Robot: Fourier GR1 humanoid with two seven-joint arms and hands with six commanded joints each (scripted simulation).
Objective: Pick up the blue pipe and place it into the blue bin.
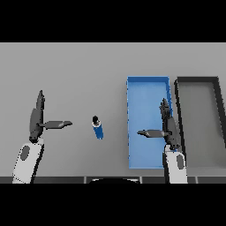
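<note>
Lying on the grey table (79, 70) left of the blue bin (148, 80) and black tray (197, 80), the blue pipe (97, 127) sits between open-fingered hands.

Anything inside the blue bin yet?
No object shows inside the blue bin. The right robot hand hangs over its right side and hides part of the floor there. The blue pipe lies on the table, left of the bin.
</note>
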